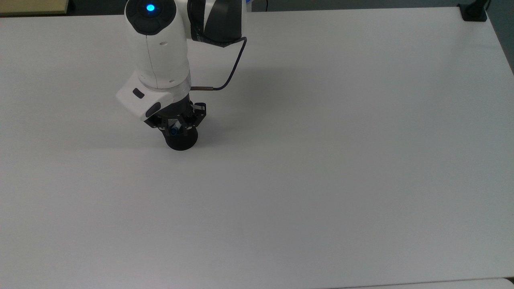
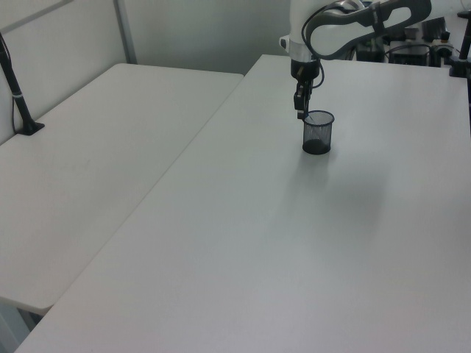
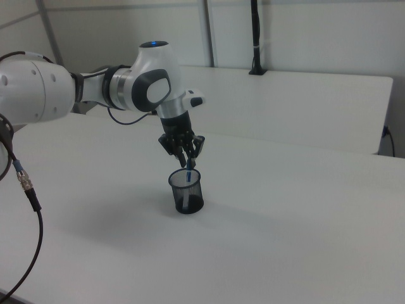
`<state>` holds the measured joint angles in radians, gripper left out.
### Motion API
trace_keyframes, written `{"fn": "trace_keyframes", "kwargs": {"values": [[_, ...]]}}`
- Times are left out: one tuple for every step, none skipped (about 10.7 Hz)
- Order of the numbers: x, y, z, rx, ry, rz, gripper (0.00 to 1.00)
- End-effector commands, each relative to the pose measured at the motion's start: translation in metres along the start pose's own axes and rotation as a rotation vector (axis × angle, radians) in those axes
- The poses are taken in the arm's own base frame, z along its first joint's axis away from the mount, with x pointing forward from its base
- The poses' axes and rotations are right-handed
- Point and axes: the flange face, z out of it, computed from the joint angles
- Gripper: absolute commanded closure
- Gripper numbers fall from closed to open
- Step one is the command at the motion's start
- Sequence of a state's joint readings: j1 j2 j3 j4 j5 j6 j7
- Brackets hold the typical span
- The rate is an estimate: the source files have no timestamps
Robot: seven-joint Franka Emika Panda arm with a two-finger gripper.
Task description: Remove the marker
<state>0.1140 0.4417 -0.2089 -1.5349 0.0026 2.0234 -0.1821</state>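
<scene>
Gripper point(image 3: 188, 161) lowered at black mesh cup point(image 3: 186, 191) on white table point(image 3: 304, 215); fingers closing around marker point(image 3: 190, 166); firm clamp impossible to tell.

Big white table point(image 1: 321, 180) takes up pretty much the whole scene, with a second white table point(image 2: 88, 162) butted up alongside it in the left view. Pale partition walls point(image 3: 304, 31) run behind them with a black clamp-on pole point(image 3: 255, 38) at the far edge, and the lighting's flat and even.
</scene>
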Motion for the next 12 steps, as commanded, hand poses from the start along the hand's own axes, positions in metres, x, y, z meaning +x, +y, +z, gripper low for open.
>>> {"fn": "trace_keyframes", "kwargs": {"values": [[0.002, 0.002, -0.004, -0.019, 0.022, -0.025, 1.0], [0.002, 0.003, -0.005, -0.018, 0.024, -0.023, 1.0], [0.001, 0.004, -0.006, -0.018, 0.025, -0.021, 1.0], [0.001, 0.006, -0.013, -0.019, 0.036, -0.019, 1.0], [-0.001, 0.011, -0.027, -0.015, 0.058, -0.003, 1.0], [-0.004, 0.019, -0.048, -0.017, 0.089, 0.012, 1.0], [-0.005, 0.037, -0.082, -0.018, 0.147, 0.044, 1.0], [-0.007, 0.043, -0.102, -0.007, 0.18, 0.06, 1.0], [-0.013, 0.044, -0.126, 0.008, 0.218, 0.071, 1.0], [-0.018, 0.044, -0.146, 0.027, 0.251, 0.079, 1.0], [-0.024, 0.04, -0.162, 0.056, 0.27, 0.085, 1.0], [-0.031, 0.033, -0.161, 0.102, 0.211, 0.083, 1.0]]}}
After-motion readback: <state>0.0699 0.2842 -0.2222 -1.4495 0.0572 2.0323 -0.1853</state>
